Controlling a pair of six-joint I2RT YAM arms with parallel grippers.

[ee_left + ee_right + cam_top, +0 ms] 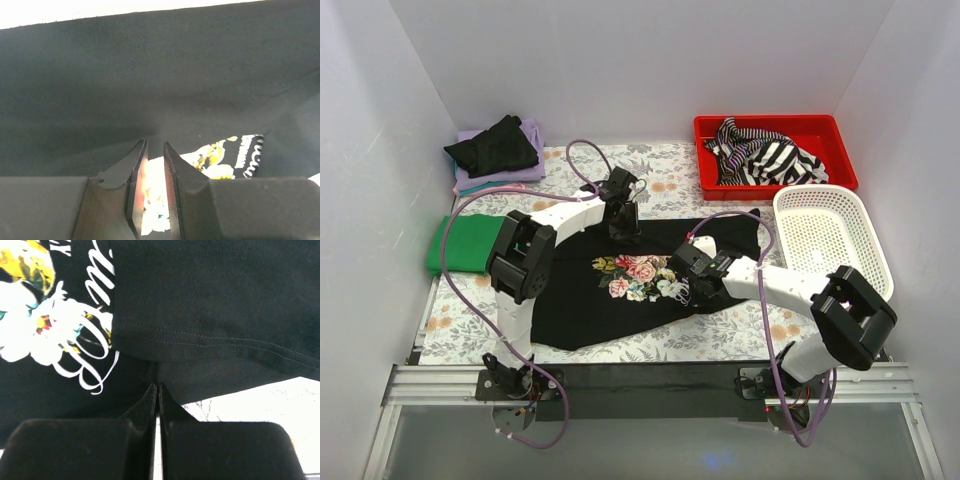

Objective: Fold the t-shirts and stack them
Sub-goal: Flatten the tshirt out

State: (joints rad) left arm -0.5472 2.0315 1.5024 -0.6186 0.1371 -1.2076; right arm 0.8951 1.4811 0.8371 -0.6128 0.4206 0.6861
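The counter [720, 340] wears a floral covering, and most of its middle is taken by 1 black t-shirt [580, 305] [160, 75] [210, 290]. It lies spread out with its rose print facing up, its lower part reaching toward the near edge.

At the right edge stands a white mesh basket [832, 235]. Beyond it, in the far right corner, is a red bin [840, 130], and a black-and-white striped t-shirt [765, 155] lies crumpled in it.

A green t-shirt [465, 243] lies folded at the left edge. In the far left corner a lilac t-shirt [525, 170] lies flat with a crumpled dark t-shirt [495, 145] on top of it.

The left end effector [623, 230] [154, 145] points down onto the far edge of the spread shirt, just beyond the print. Its fingers are drawn to a narrow slit, tips against the black cloth. I cannot tell whether any cloth is caught between them.

The right end effector [692, 285] [158, 386] sits low at the right end of the print. Its fingers are pressed together with no gap, tips meeting the cloth just under a stitched hem. Whether it pinches the fabric cannot be told.
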